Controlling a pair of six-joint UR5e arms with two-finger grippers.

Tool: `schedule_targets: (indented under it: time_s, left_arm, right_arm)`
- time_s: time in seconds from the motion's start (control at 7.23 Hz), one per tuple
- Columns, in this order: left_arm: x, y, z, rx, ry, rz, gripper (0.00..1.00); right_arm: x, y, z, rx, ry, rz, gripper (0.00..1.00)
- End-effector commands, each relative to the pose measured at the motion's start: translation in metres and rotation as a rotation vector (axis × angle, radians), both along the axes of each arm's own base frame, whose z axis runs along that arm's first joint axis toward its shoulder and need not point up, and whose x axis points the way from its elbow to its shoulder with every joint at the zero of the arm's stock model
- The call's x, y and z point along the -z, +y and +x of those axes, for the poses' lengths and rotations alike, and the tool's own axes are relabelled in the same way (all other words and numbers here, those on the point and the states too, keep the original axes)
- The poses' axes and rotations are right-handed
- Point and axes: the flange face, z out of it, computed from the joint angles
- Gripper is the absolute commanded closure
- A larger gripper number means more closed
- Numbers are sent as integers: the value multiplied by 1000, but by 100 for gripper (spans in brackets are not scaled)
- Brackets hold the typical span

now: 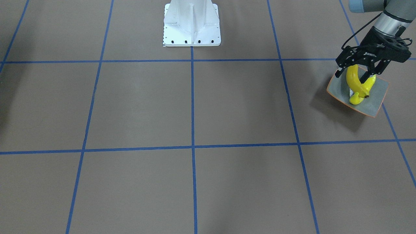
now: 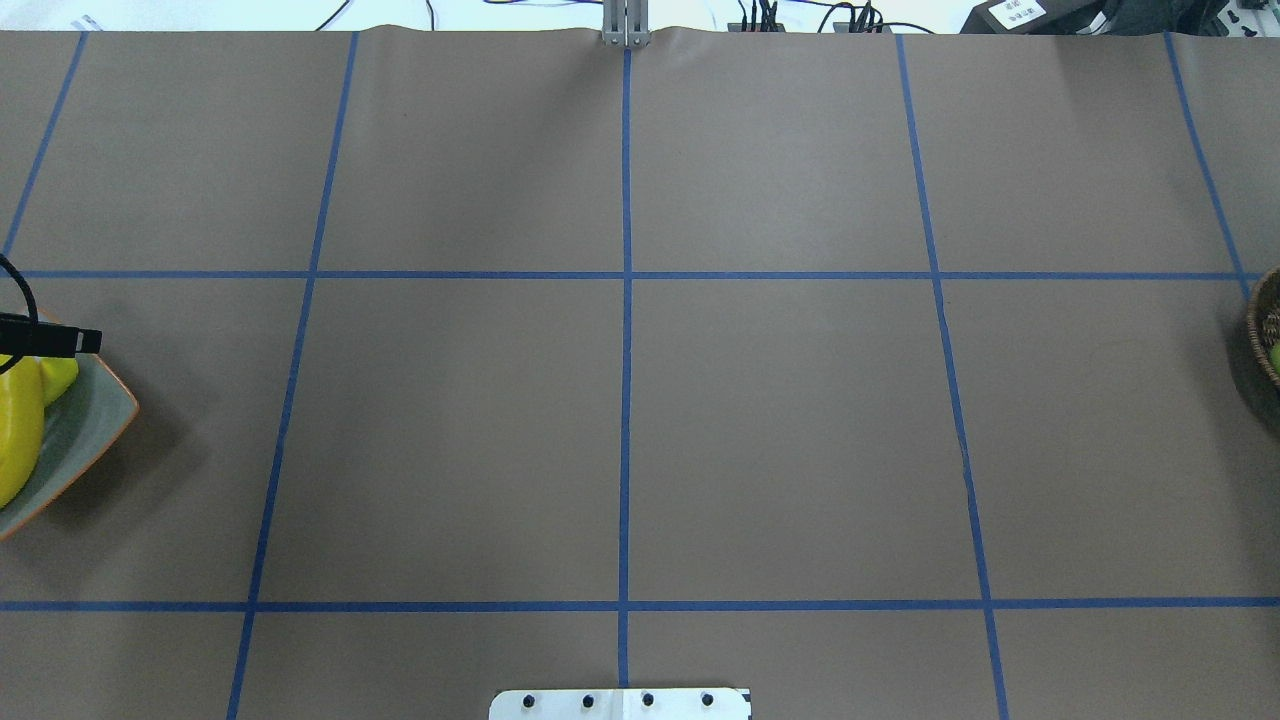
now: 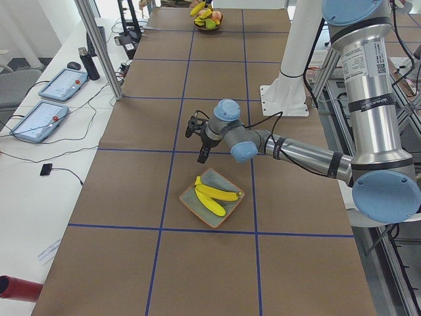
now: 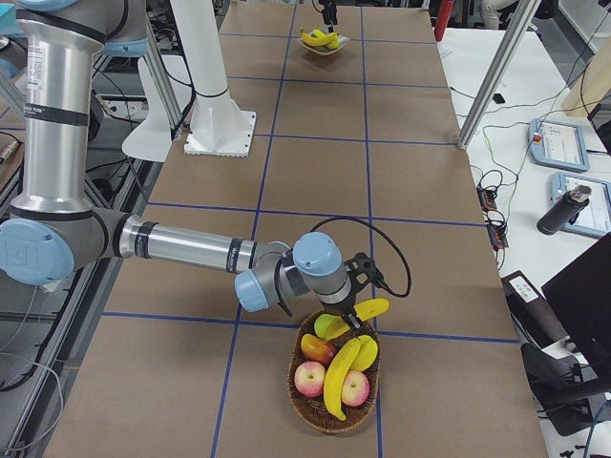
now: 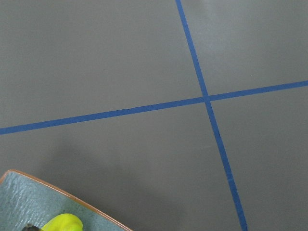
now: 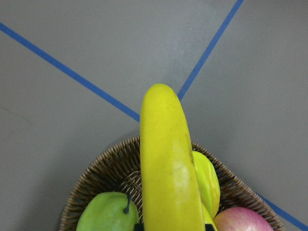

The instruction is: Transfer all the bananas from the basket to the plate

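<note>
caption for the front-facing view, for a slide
Left gripper hangs open above two bananas lying on the plate.

Four bananas [image 3: 220, 194], one plate [image 3: 212, 176], one basket [image 4: 307, 401]

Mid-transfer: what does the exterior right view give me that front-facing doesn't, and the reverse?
Exterior right only: the basket, the right gripper at a banana above it, one more banana inside with other fruit. Front-facing only: the left gripper up close, open over the plate. Both: the plate holding two bananas, and the white base.
</note>
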Motion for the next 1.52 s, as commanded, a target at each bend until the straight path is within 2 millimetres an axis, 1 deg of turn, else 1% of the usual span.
schedule_targets:
  time_s: [0.0,0.14,0.28,0.42,0.55,0.69,0.83,0.97,1.11,1.25,1.38]
  left_arm:
    - [15,-9,7,4,21,18,0]
    - [27,-18,14,3,38,37,0]
    - [49,-32,24,18,78,51,0]
    - [85,-49,36,52,153,45,0]
    - [116,-58,45,76,217,43,0]
    - [146,-65,52,74,278,40,0]
    - [187,-68,69,61,374,2,0]
    - [230,-65,92,48,466,-37,0]
    - [259,-58,114,24,528,-76,0]
    - [284,-48,134,-9,574,-104,0]
    - [298,-40,148,-30,603,-129,0]
  right_arm:
    - [40,-35,-11,-86,-82,-48,100]
    - [63,-45,-30,-74,-139,-57,100]
    - [99,-54,-56,-87,-193,-73,100]
    - [134,-54,-86,-102,-244,-100,100]
    - [165,-55,-105,-105,-281,-100,100]
    - [198,-59,-129,-82,-312,-80,100]
    - [232,-59,-155,-83,-360,-100,100]
    - [267,-61,-181,-80,-418,-109,100]
    - [294,-57,-204,-52,-479,-73,100]
    - [307,-46,-224,-42,-544,-63,100]
    - [314,-37,-244,-45,-591,-53,100]
